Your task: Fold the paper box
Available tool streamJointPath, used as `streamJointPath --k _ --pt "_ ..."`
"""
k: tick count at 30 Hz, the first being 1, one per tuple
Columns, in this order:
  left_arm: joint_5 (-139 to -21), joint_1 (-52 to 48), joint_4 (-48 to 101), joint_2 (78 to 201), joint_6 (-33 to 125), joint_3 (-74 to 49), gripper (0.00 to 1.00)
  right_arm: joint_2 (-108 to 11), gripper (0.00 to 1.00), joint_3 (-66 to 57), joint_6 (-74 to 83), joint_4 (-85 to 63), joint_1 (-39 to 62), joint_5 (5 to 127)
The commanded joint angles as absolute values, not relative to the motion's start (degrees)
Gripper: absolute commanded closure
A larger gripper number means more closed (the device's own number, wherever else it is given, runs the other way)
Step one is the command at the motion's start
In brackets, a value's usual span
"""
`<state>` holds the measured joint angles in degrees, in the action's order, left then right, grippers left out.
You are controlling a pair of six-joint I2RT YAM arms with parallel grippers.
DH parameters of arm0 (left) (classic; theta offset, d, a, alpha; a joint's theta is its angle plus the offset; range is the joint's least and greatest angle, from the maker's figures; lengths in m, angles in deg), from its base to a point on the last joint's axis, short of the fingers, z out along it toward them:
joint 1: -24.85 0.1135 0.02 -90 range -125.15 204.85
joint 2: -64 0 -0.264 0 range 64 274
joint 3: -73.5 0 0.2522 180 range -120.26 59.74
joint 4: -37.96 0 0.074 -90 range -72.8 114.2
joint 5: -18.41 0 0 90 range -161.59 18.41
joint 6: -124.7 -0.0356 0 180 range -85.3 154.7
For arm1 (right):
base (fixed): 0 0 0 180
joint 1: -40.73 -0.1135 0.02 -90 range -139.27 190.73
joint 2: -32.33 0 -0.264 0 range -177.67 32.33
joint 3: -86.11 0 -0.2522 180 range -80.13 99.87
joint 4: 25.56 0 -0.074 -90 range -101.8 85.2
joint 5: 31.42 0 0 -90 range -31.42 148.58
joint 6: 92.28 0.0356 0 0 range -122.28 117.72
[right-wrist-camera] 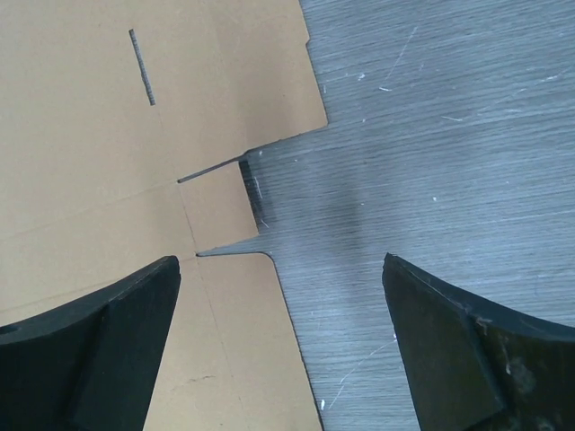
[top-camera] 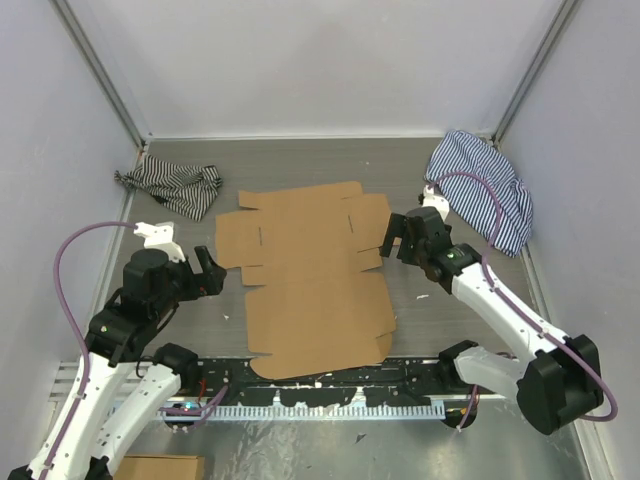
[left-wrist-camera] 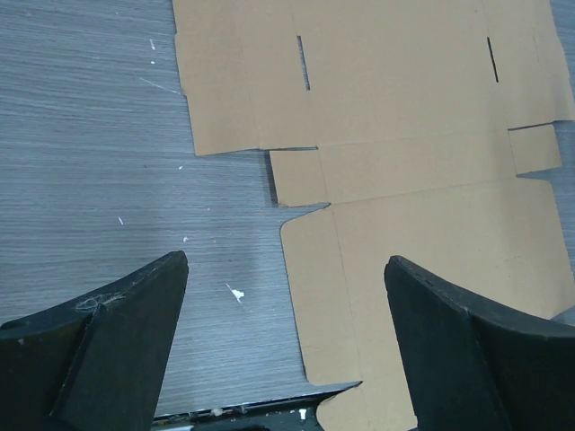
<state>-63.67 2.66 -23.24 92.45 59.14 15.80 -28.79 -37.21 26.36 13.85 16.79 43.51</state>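
The paper box (top-camera: 305, 285) is laid flat on the grey table (top-camera: 300, 160), in the middle, between the two arms. It is not folded yet. It is one big brown sheet, and all of its flaps are spread out flat. Thin slits are cut in the far part of it. Its near edge is laid close to the black rail (top-camera: 330, 398) at the near side of the table.

The left gripper (top-camera: 205, 272) is held just beside the left edge of the sheet. Its jaws are spread wide apart and nothing is held in them. In the left wrist view, one black finger (left-wrist-camera: 108, 341) is seen over the bare table and the other is seen over the brown card.

The right gripper (top-camera: 398, 238) is held at the right edge of the sheet, on the far half. Its jaws are spread wide too, and nothing is held in them. In the right wrist view, one finger (right-wrist-camera: 99, 350) is seen over the card and the other over the bare table. A small square tab (right-wrist-camera: 220, 208) is seen between them, with a dark line along its right edge.

A black and white striped cloth (top-camera: 170, 183) is bunched up at the far left, close to the sheet. A blue and white striped cloth (top-camera: 483, 188) is piled at the far right, close behind the right arm.
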Motion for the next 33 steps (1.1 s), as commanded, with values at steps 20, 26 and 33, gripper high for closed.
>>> streamJointPath --k 20,26,33 --pt "-67.3 2.5 -18.9 92.6 60.3 16.2 0.09 -41.0 0.12 -29.5 25.7 13.3 16.5 48.2" --pt "-72.2 2.5 -11.3 99.9 66.4 17.5 0.73 -48.4 0.19 -25.2 25.7 13.0 16.6 49.1" --pt "-73.0 2.5 -10.4 112.3 69.9 18.4 0.34 -55.9 0.09 -22.5 27.1 12.3 16.5 54.2"
